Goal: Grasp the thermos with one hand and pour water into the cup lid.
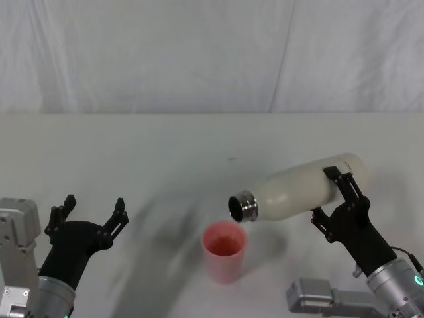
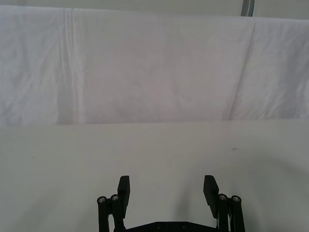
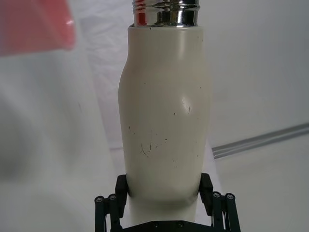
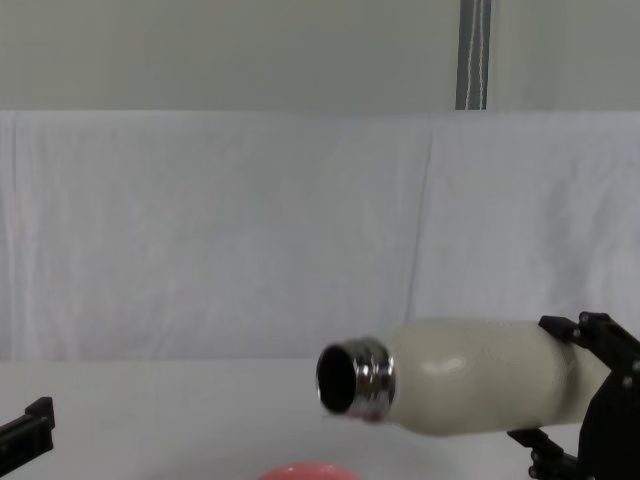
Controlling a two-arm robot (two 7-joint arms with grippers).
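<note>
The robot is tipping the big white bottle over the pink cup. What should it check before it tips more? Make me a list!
1. Grip on the bottle: ok. The right gripper is shut on the thermos near its base, with a finger on each side.
2. Bottle open: ok. The steel neck has no cap on it.
3. Mouth over the cup: ok, roughly. In the head view the neck sits just above the cup lid rim.
4. Cup standing up: ok. It is upright on the table, opening upward.
5. Water flowing: cannot tell. No stream is visible.
6. Other arm out of the way: ok. The left gripper is open, well off to the side.
</note>
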